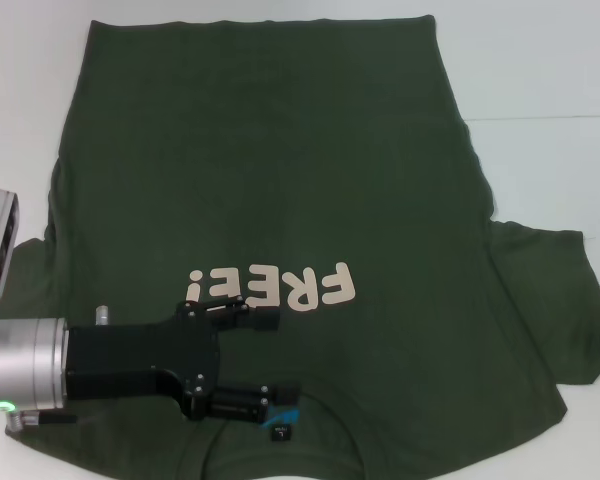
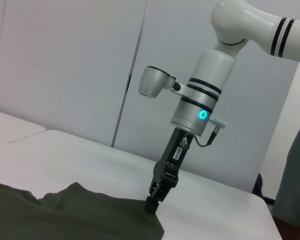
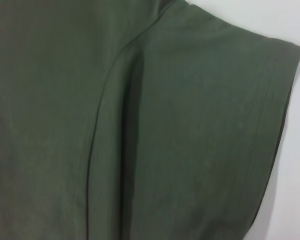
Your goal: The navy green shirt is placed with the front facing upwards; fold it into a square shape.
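While navy green shirt (image 1: 280, 180) lies flat on worktop (image 1: 540, 60), left pincer (image 1: 275, 368) spread near collar; right pincer (image 2: 151, 205) at sleeve edge, state unclear.

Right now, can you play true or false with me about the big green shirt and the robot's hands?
1. The dark olive-green short-sleeved shirt lies with its cream FREE! letters facing up. True.
2. The shirt is already folded into a small square. False: it lies spread out, with one sleeve out to the robot's right.
3. The left gripper is over the shirt near the collar, below the letters in the head view. True.
4. The right gripper is high above the white table. False: its tip is down at the shirt's sleeve edge.
5. The shirt is bright red. False: it is dark green.
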